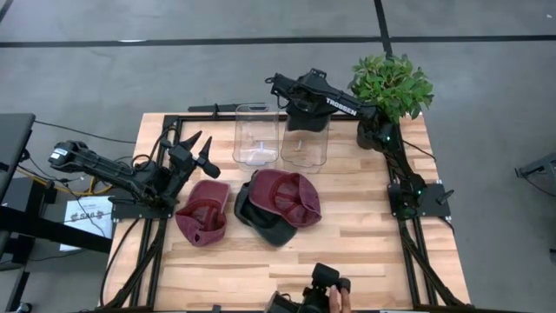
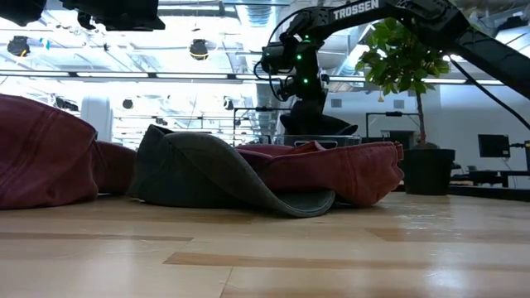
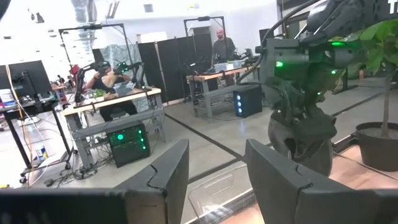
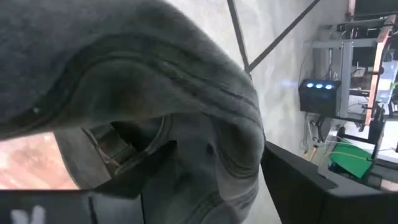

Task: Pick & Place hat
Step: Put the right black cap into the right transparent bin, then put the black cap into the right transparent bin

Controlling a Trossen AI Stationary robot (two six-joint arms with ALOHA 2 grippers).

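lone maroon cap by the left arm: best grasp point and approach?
Judging from the high view, the maroon cap lies opening-up beside the open left gripper. Pinch the raised crown rim on the side nearest that gripper, coming straight down; one finger goes inside the hollow, one outside.

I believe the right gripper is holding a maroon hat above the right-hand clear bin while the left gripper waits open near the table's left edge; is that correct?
Not quite: the hat in the right gripper is dark grey, not maroon, as the right wrist view shows. The rest holds: it hangs above the right-hand clear bin, and the left gripper waits open near the table's left edge.
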